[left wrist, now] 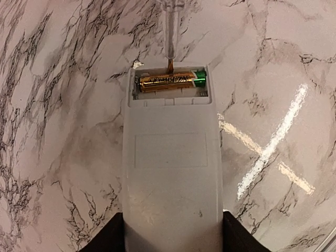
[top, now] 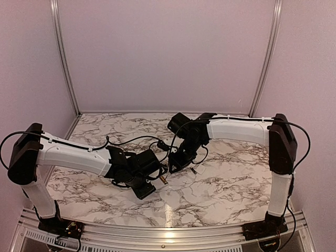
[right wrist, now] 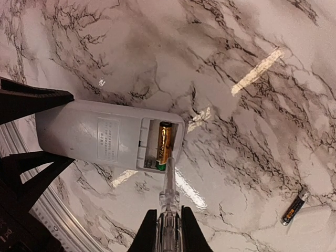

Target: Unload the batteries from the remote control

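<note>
the left gripper (left wrist: 172,233) has its two black fingers pressed on the long sides of the slim, flat white plastic remote control (left wrist: 170,157), pinching it at one end. whether the remote rests on the white, grey-veined marble tabletop (right wrist: 236,131) or hangs just over it, i cannot tell. at the remote's far end the dark battery compartment (left wrist: 169,84) stands uncovered. a small gold-wrapped cylindrical battery (left wrist: 165,82) with a green end lies crosswise in it. the right gripper (right wrist: 168,215) is closed tight on a clear plastic rod-shaped tool (right wrist: 169,194). the tool's thin brass-coloured tip reaches over the compartment's edge and meets the side of that battery. a second battery (right wrist: 294,206) (dark, with a gold end) lies loose on the marble, well apart from the remote. a pale flat shape (right wrist: 317,218) lies just beside it, too faint to identify.
</note>
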You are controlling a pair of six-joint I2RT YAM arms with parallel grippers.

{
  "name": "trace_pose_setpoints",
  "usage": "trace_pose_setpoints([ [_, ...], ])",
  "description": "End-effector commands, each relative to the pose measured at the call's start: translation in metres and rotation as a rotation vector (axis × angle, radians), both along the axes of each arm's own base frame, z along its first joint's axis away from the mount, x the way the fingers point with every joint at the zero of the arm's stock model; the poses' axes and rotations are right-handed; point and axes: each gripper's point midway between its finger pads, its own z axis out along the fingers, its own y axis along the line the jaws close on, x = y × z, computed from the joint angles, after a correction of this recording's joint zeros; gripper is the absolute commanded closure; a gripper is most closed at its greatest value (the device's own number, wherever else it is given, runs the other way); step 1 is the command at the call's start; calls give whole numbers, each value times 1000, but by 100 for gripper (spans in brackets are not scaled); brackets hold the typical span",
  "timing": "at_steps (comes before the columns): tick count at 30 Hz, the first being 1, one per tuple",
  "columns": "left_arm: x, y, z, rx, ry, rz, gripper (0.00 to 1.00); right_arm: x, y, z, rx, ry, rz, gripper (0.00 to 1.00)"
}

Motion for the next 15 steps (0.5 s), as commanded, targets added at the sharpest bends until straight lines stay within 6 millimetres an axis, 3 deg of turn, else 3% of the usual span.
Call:
trace_pose_setpoints([
  [1,3,-46,22,-166,-18,-53,82,-28,11,-34,-1,102,64,100],
  [15,-8,-18,10,-173,20,48,82,8,-13,16,24,13,-3,100],
])
